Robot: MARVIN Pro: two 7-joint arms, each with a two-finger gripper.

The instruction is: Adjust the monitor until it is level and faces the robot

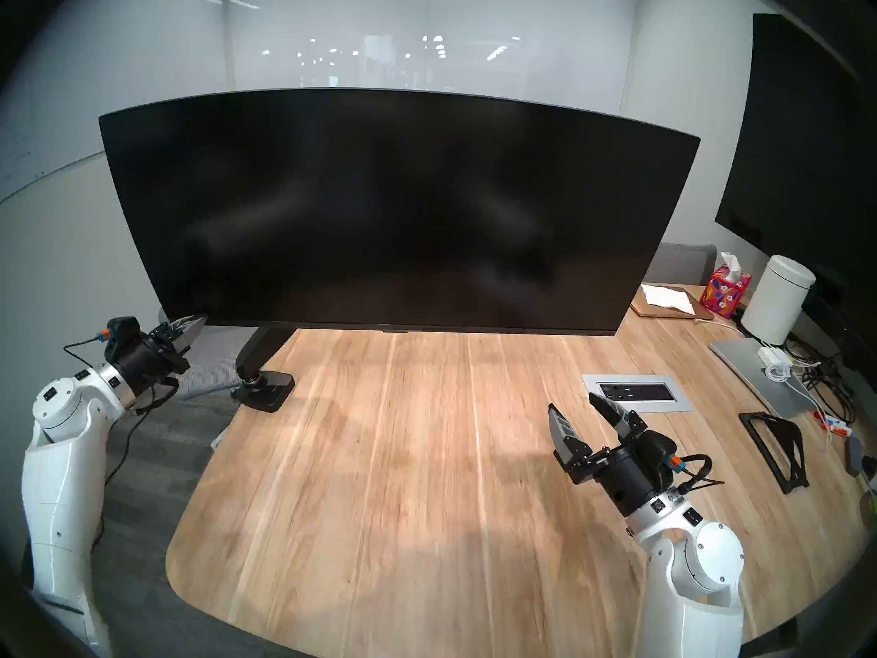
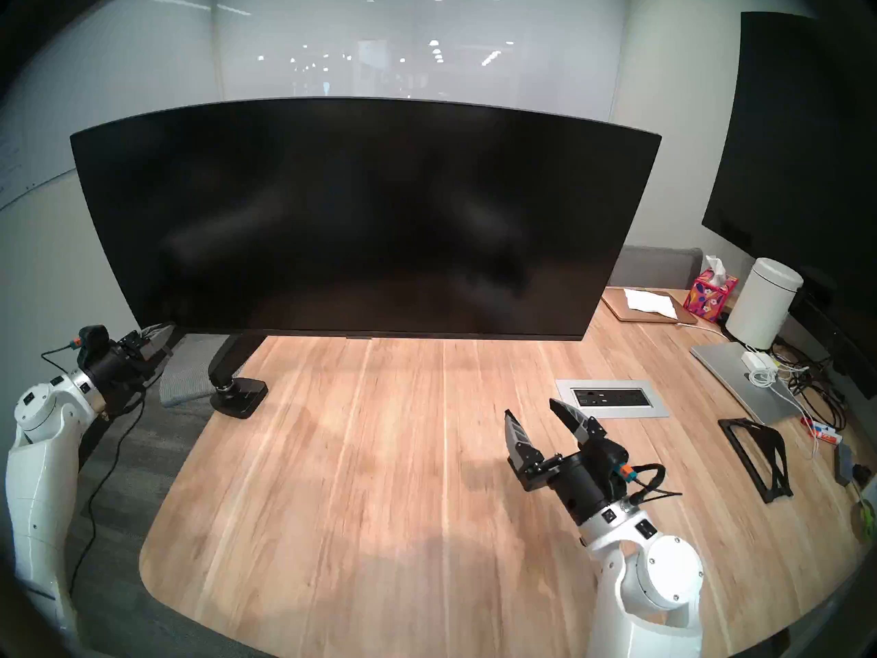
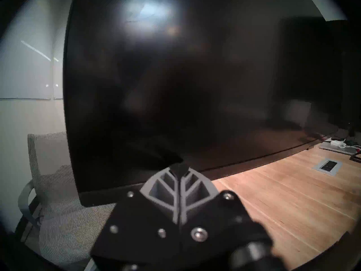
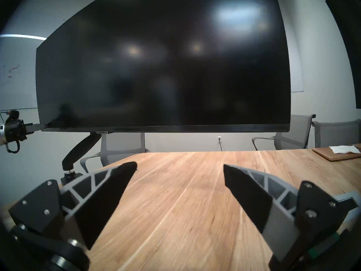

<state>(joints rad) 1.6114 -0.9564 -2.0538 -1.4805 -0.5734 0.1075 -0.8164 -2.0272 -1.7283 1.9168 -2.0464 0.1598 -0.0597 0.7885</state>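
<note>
The monitor is a very wide black blank screen above the far half of the wooden table. A black articulated arm carries it from a clamp base at the table's left edge. The screen's bottom edge runs nearly level in the right wrist view. My left gripper is shut, its tips against the monitor's lower left corner. My right gripper hangs open over the table's right side, well short of the screen, holding nothing.
A larger dark wall screen hangs at the right. Below it stand a tissue box, a white cylinder, a laptop with cables and a black stand. An outlet panel lies near my right gripper. A grey chair sits behind the left corner.
</note>
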